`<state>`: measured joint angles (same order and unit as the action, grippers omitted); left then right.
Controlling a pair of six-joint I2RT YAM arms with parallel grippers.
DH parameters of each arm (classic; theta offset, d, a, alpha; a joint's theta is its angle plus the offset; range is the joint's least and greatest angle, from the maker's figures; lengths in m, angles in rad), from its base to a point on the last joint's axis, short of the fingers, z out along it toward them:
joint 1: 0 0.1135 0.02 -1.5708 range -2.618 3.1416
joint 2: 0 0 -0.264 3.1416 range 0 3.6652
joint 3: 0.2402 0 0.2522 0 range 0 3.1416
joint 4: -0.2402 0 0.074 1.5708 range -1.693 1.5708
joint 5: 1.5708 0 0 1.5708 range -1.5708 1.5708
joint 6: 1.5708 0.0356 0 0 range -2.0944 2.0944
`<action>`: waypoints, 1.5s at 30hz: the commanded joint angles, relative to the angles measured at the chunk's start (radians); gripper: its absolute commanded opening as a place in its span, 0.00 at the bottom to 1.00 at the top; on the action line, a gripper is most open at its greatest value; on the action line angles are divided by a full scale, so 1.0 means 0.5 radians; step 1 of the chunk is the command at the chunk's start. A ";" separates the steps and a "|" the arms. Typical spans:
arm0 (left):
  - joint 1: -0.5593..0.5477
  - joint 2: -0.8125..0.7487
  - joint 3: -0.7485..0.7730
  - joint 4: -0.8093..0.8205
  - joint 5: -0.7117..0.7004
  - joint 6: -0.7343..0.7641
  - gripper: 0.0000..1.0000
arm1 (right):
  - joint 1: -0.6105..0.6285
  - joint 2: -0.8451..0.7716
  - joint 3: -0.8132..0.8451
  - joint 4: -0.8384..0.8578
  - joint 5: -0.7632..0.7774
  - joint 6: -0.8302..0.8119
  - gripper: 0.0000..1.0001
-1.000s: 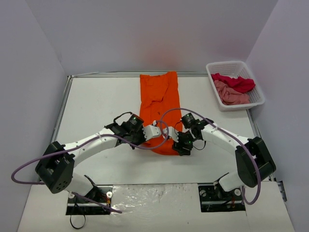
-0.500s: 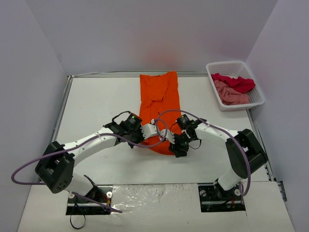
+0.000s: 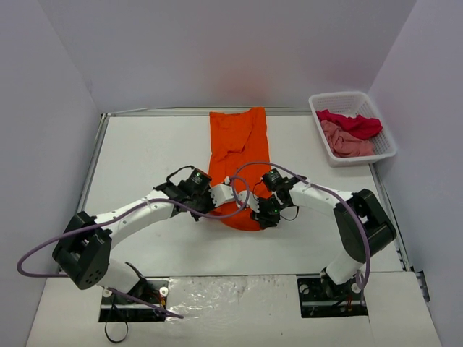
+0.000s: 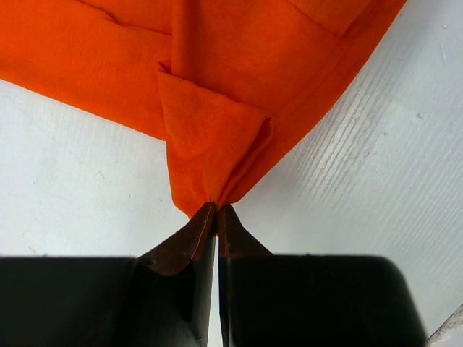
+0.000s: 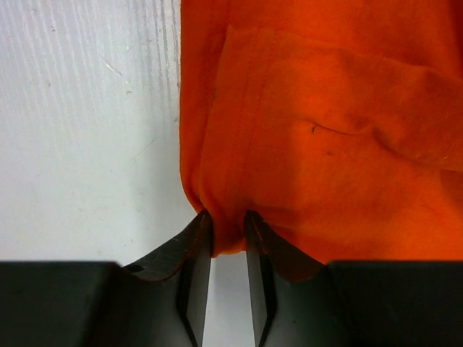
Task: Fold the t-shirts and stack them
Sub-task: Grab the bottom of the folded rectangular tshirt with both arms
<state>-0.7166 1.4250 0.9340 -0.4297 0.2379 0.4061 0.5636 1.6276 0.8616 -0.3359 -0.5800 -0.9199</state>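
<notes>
A: Arms, quick?
B: Left arm [image 3: 137, 213] & right arm [image 3: 325, 199], same build: white links w/ chunky black joint blocks [image 3: 85, 253].
A: Cabling?
B: Purple cable [image 3: 32, 256] looped off each arm. Thin black wires at the bases [image 3: 130, 293].
A: Fingers?
B: Wrist cams: left fingers [image 4: 184, 246] & right fingers [image 5: 192, 253] dark brown-black, tapering to thin tips, w/ a boxy black body behind.
</notes>
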 commanded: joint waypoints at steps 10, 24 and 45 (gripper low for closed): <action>0.010 -0.086 0.019 0.001 0.076 0.041 0.02 | 0.008 0.107 -0.051 -0.046 0.292 0.082 0.00; 0.065 -0.212 0.102 -0.208 0.205 0.136 0.02 | -0.001 -0.205 0.265 -0.543 0.049 0.119 0.00; 0.145 -0.227 0.123 -0.092 0.089 0.179 0.02 | -0.240 -0.040 0.593 -0.608 0.031 0.134 0.00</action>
<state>-0.6674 1.3407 0.9539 -0.4896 0.2886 0.4728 0.4679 1.5826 1.1133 -0.5922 -0.5526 -0.8600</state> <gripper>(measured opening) 0.034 0.037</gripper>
